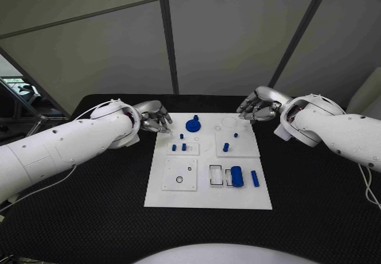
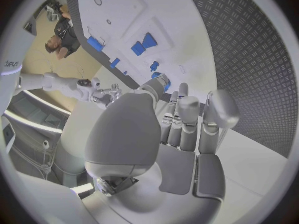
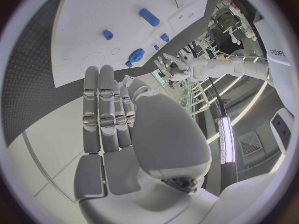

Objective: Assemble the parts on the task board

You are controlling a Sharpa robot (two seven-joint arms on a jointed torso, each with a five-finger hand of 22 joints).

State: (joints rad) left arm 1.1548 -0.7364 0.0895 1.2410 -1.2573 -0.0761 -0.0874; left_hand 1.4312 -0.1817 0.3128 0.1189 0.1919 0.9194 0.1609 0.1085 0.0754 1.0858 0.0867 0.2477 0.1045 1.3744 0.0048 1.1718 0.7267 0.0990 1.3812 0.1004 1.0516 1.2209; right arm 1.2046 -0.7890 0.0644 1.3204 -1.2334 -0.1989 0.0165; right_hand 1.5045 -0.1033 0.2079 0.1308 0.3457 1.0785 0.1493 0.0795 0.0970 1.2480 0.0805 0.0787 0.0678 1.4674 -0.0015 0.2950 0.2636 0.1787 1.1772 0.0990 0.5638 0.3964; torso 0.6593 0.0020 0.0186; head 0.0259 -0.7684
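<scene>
The white task board (image 1: 208, 192) lies in the middle of the black table. A blue knob-shaped part (image 1: 194, 124) stands near its far edge, with small blue pegs (image 1: 179, 147) and another peg (image 1: 226, 147) upright in the plates below it. A fat blue cylinder (image 1: 237, 176) and a thin blue rod (image 1: 255, 178) lie at the board's near right. My left hand (image 1: 154, 118) hovers at the far left corner, fingers pointing down, holding nothing. My right hand (image 1: 258, 107) hangs above the far right corner, also holding nothing. In the wrist views the left hand has bent fingers, the right hand nearly straight ones.
Black table surface (image 1: 95, 220) surrounds the board on all sides. Grey partition walls (image 1: 222, 49) stand behind the table's far edge. A recessed plate with a small hole (image 1: 179, 174) occupies the board's near left.
</scene>
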